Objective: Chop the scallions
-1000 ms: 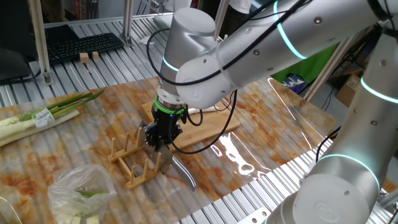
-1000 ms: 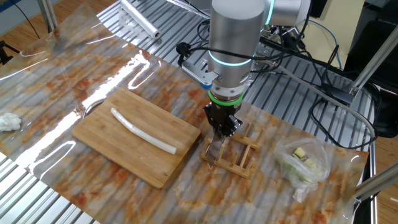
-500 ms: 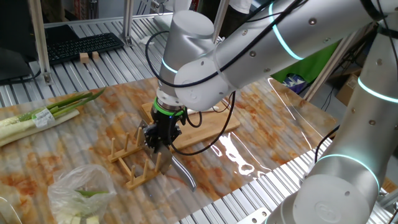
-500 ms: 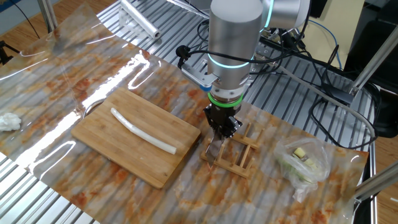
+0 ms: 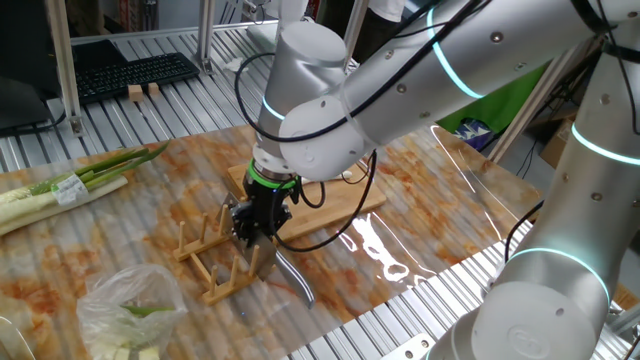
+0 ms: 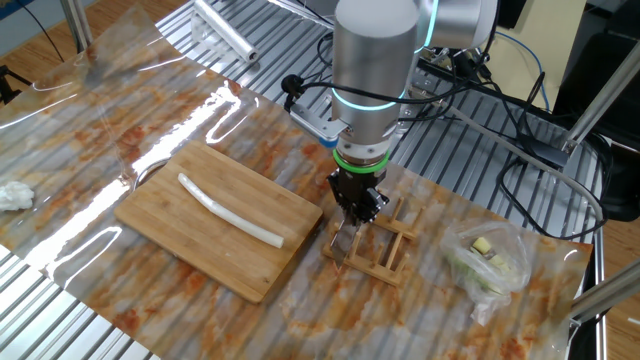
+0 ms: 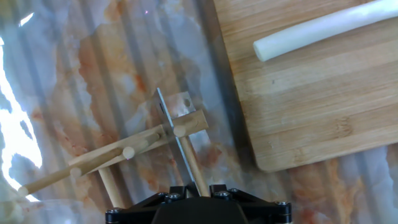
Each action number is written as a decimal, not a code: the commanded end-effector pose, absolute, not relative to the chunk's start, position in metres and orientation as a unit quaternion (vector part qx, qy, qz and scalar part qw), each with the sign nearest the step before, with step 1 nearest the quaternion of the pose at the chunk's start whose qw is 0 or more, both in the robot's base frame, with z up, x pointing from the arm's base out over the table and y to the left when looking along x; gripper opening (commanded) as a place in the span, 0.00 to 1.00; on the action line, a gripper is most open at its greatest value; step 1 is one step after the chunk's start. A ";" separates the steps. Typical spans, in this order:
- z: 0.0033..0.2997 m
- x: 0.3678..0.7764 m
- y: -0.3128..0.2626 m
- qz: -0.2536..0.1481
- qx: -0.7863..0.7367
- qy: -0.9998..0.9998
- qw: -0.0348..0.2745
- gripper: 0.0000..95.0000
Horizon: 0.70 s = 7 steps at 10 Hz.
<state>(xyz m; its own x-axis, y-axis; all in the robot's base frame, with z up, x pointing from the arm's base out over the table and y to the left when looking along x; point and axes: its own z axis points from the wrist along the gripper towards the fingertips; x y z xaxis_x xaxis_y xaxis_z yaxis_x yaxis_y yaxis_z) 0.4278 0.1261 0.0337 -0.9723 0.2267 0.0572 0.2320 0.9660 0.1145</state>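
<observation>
- The arm stands nearly vertical, its gripper (image 6: 357,200) low over a slatted wooden rack (image 6: 375,250) (jaws pinched on a knife (image 7: 177,134) whose thin blade stands among the dowels).
- The wooden board (image 6: 215,225) is striped bamboo and lies just beside the rack.
- The scallions (image 6: 228,208), one smooth, pale, slightly curved stalk, lie on the board.

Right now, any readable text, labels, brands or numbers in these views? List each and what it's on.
No legible text in any view.
Label band on the green-and-white bundle: something printed, too small and blurred to read.
Keyboard at the back: keys visible, legends unreadable.
Wooden board, scallions, wooden rack, plastic bag, arm and claw: no markings visible.
</observation>
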 end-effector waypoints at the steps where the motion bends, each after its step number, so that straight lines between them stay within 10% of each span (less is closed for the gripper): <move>1: 0.030 0.429 0.127 -0.060 -0.118 -0.991 0.020 0.20; 7: 0.029 0.425 0.132 -0.061 -0.111 -0.992 0.021 0.00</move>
<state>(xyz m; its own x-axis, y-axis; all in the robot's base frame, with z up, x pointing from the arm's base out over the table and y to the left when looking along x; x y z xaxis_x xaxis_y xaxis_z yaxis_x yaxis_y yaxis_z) 0.4253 0.1319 0.0300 -0.9745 0.2184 0.0517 0.2230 0.9679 0.1156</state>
